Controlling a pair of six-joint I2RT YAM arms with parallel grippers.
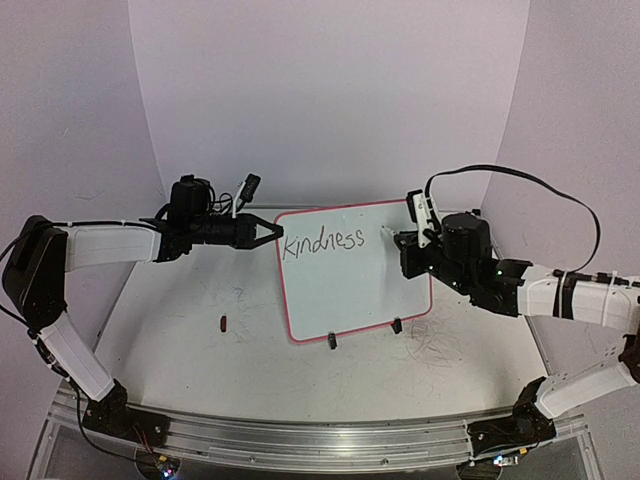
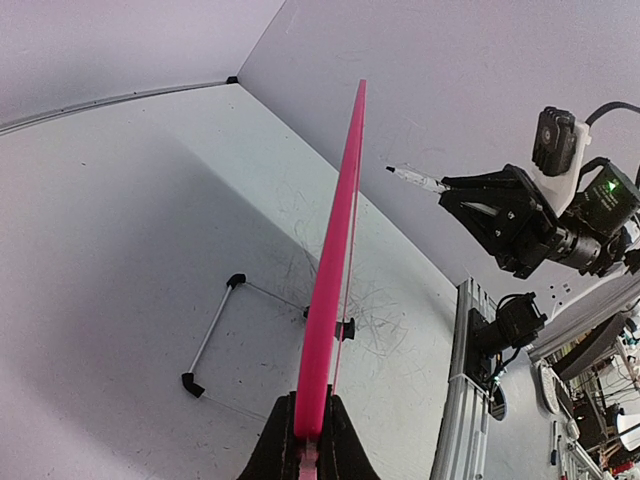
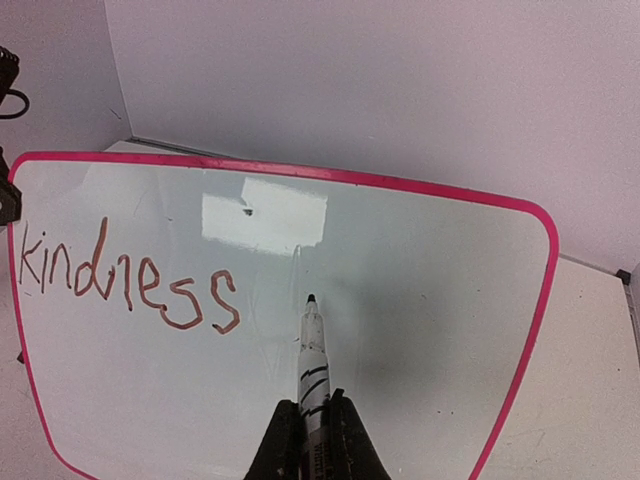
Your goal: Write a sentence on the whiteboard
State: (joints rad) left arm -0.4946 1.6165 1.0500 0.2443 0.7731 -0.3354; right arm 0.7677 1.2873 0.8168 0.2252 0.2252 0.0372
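Because the left jaws pinch the left edge of the whiteboard (image 1: 350, 290), it stands propped on the table (image 1: 200, 350), long axis running left to right. The right jaws, clamped on a marker (image 3: 313, 360), aim its tip just right of the sentence (image 1: 322, 241), only "kindness" so far; bare board lies beyond.

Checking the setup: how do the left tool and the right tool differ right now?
The left tool is shut on the whiteboard at its frame; the right tool is shut on a marker. The left tool meets the board edge-on from its left side, while the right tool faces its writing surface. Both are closed around something.
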